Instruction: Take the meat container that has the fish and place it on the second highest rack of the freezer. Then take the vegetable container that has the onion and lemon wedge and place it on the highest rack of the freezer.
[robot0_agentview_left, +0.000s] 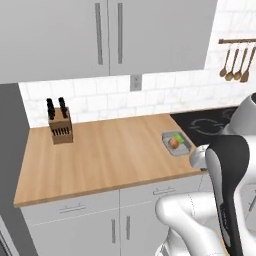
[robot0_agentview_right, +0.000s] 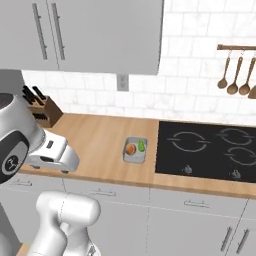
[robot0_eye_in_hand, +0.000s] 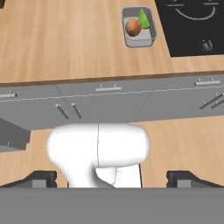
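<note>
The vegetable container (robot0_agentview_left: 166, 140) (robot0_agentview_right: 135, 159) (robot0_eye_in_hand: 140, 40) is a small grey tray on the wooden counter, just left of the cooktop. In it lie the round brown-orange onion (robot0_agentview_left: 174, 143) (robot0_agentview_right: 131, 148) (robot0_eye_in_hand: 133, 27) and the green lemon wedge (robot0_agentview_left: 179, 137) (robot0_agentview_right: 141, 145) (robot0_eye_in_hand: 144, 18). My gripper (robot0_eye_in_hand: 113, 179) is open and empty, its fingertips (robot0_eye_in_hand: 41, 178) far apart. It hangs in front of the counter's front edge, well short of the tray. The meat container and the fish are out of view. A tall dark grey panel (robot0_agentview_left: 10, 150) borders the counter's left end; I cannot tell whether it is the freezer.
A knife block (robot0_agentview_left: 61, 127) (robot0_agentview_right: 42, 112) stands at the back left of the counter (robot0_agentview_left: 110, 155). The black cooktop (robot0_agentview_right: 205, 147) (robot0_eye_in_hand: 192, 22) lies to the right, with wooden utensils (robot0_agentview_right: 237, 75) hanging above it. Grey wall cabinets (robot0_agentview_left: 105, 35) hang overhead and drawers (robot0_eye_in_hand: 109, 94) run below.
</note>
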